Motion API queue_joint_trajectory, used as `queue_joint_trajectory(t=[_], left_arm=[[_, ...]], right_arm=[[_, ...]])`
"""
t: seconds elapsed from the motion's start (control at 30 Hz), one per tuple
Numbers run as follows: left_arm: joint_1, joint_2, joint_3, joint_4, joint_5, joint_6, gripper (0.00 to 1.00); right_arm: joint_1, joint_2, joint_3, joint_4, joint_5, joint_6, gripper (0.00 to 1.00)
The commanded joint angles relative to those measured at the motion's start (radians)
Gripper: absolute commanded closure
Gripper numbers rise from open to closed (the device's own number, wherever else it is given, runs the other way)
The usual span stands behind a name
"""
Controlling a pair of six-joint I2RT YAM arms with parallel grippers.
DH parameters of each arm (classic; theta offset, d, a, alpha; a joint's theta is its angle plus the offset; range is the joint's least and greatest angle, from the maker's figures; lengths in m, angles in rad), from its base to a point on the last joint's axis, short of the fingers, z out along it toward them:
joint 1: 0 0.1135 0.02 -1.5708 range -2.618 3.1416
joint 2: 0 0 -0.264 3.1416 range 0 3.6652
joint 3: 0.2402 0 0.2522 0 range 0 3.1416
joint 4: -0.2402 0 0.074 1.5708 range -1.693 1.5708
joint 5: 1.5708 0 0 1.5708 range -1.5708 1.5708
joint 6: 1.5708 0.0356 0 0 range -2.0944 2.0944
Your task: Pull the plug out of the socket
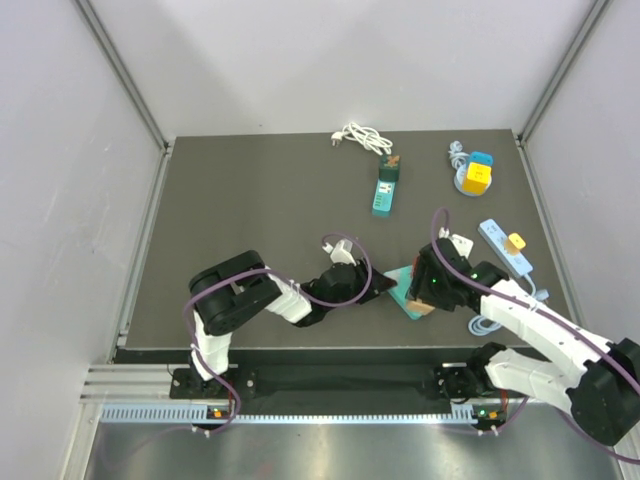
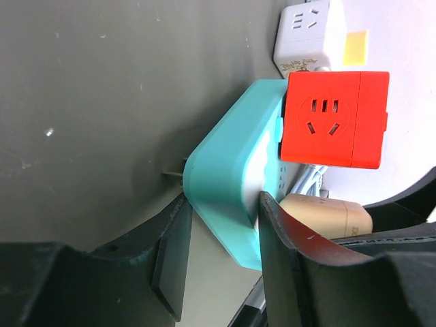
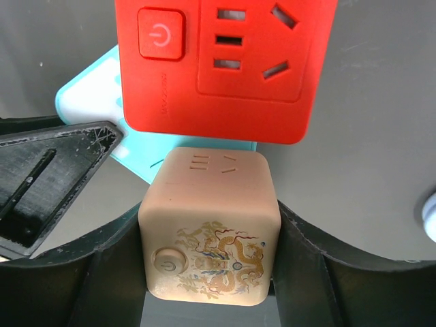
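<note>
Dark grey matting covers the table inside white walls. Near the front edge, the left gripper is clamped across one end of a teal plastic power strip. A red cube adapter sits on the strip's face, and just beside it is a tan cube plug with a dragon print. The right gripper is squeezed on the tan plug's two sides. Whether the plug is fully seated I cannot tell.
</note>
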Motion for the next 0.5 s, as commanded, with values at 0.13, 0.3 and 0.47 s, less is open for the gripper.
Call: queue_joint_trajectory(t=[0.13,0.3,0.47], left_arm=[[-0.011,0.048,-0.017,-0.42,-0.254,0.148,1.0],[-0.03,0.027,0.001,-0.486,-0.323,0.192,1.0],[-0.071,0.01,0.059,-0.604,-0.44,0.258,1.0]], right_arm=[[0.012,-0.019,0.163,-0.042,-0.028,-0.067,1.0],[0.008,0.004,0.205,-0.063,-0.034,-0.085,1.0],[-0.029,0.03,0.2,-0.062,-0.088,-0.113,1.0]])
